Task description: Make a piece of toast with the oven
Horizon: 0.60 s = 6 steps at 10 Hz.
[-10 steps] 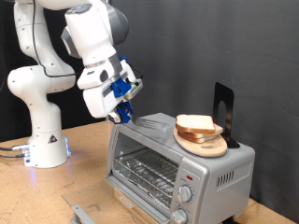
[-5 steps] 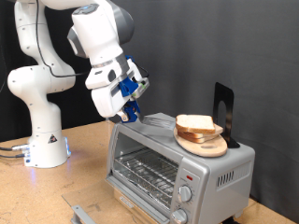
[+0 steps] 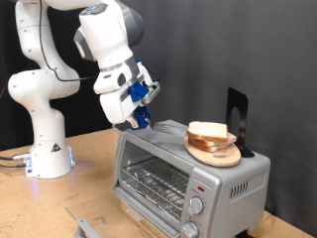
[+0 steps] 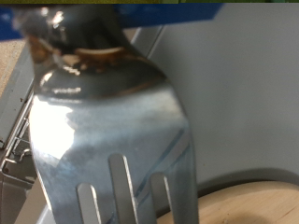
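Observation:
The silver oven point(image 3: 233, 183) stands at the exterior view's lower right, its glass door dropped open and its wire rack point(image 3: 149, 184) bare. Pale bread slices with tan crusts lie stacked on a round wooden plate point(image 3: 220, 153) on top of the oven. My gripper point(image 3: 139, 111) hangs above the oven's top left corner, to the left of the bread. It is shut on a metal slotted spatula point(image 3: 161, 129) whose blade points at the plate. The wrist view shows the spatula blade point(image 4: 112, 121) close up, with the plate's edge point(image 4: 248, 199) beyond it.
A black upright stand point(image 3: 236, 117) rises behind the plate on the oven top. The two round knobs point(image 3: 197, 206) sit at the oven's front right. The arm's white base point(image 3: 48, 149) stands on the wooden table at the exterior view's left.
My gripper with the spatula has moved a little toward the exterior view's right, closer to the plate. The bread and the oven have not moved.

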Each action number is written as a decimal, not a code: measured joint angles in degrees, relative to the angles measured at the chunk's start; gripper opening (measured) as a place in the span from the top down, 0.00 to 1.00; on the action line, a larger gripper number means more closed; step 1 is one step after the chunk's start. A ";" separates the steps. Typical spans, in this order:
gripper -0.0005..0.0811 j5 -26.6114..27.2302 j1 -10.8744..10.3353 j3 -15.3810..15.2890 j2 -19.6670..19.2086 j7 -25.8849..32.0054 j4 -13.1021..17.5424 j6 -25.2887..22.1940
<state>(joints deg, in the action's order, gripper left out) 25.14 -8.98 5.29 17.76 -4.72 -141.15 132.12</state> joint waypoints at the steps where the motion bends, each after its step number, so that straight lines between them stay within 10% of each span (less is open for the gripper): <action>1: 0.59 0.00 0.01 0.00 -0.02 -0.10 0.00 0.00; 6: 0.59 0.04 -0.15 -0.21 -0.17 1.61 -0.71 3.77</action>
<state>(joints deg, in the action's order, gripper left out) 25.17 -9.13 5.08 17.59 -3.11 -141.86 135.88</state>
